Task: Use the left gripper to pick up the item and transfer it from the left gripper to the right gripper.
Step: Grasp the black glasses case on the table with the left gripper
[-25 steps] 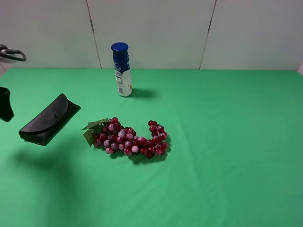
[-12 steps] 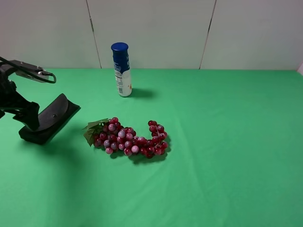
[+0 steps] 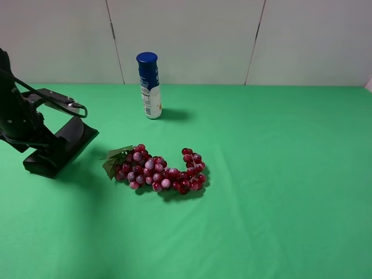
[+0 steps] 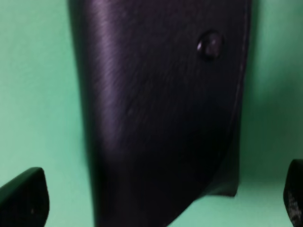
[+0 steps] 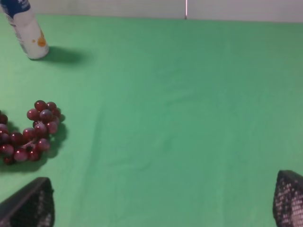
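Left claw (image 4: 159,197) hangs over the glasses case (image 4: 156,104), jaws spread.

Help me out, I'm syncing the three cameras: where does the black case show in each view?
Exterior high: the case lies at the far left on the cloth, partly behind the left arm.
Left wrist: it fills the middle of the picture, with its snap button showing.
Right wrist: not in it.
Shared landmark: the green cloth is in all three; the grapes link exterior high and right wrist.
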`<state>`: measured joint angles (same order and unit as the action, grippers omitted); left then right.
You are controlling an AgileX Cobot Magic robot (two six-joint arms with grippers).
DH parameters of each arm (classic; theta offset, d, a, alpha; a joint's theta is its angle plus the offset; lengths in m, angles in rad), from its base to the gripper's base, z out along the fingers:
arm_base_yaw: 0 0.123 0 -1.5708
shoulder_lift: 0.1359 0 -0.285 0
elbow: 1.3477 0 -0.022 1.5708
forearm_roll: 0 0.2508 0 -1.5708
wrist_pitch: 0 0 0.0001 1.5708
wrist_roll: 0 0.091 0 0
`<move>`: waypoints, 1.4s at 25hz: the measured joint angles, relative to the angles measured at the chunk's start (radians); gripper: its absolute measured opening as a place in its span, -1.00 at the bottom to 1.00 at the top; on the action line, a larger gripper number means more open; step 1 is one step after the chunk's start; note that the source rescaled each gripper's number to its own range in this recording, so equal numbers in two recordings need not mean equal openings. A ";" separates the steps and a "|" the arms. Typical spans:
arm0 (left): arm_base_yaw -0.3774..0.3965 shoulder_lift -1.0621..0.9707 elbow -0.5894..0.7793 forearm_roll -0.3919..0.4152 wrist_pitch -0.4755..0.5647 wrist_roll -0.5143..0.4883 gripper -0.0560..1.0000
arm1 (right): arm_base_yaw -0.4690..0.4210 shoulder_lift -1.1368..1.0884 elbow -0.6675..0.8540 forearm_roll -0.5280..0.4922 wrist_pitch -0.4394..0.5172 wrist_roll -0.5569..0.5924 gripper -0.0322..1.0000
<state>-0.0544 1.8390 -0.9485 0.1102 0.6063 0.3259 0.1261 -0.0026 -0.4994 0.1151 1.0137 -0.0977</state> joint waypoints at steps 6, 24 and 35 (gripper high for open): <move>-0.006 0.050 0.000 -0.001 -0.029 -0.009 1.00 | 0.000 0.000 0.000 0.000 0.000 0.000 1.00; -0.006 0.087 0.000 -0.001 -0.059 -0.016 -0.34 | 0.000 0.000 0.000 0.000 0.000 0.000 1.00; -0.006 0.086 0.000 0.000 -0.055 -0.016 -0.76 | 0.000 0.000 0.000 0.000 0.000 0.000 1.00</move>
<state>-0.0607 1.9245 -0.9485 0.1097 0.5509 0.3101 0.1261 -0.0026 -0.4994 0.1151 1.0137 -0.0977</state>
